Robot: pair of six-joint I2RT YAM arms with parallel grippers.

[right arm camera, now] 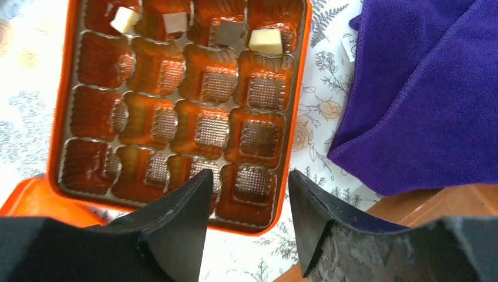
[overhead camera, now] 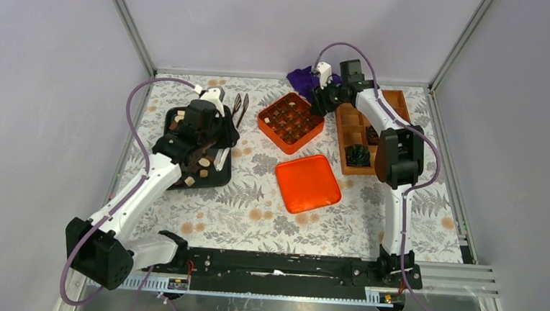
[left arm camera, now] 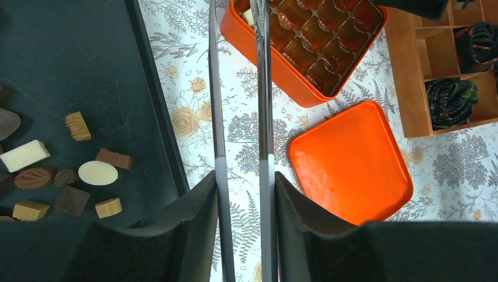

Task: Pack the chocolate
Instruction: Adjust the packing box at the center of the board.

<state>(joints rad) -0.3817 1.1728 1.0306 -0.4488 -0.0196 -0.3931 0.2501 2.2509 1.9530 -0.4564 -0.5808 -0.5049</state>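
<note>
We see the left gripper (left arm camera: 245, 179) with its black fingers (left arm camera: 197, 226) pressed against the two arms of long grey metal tongs (left arm camera: 263, 88). The tongs run up over the flowered tablecloth (left arm camera: 194, 123), and one arm crosses the corner of a square orange box (left arm camera: 285, 79) with a glossy brown cell insert. A cream piece (left arm camera: 249, 17) sits in the corner cell beside that arm. Left of the tongs, a black tray (left arm camera: 70, 59) carries loose chocolate pieces (left arm camera: 98, 173), cream, caramel and dark brown. An orange lid (left arm camera: 352, 158) lies just beside the box, and a wooden compartment case (left arm camera: 406, 76) holds dark crinkled wrappers (left arm camera: 449, 101)
</note>
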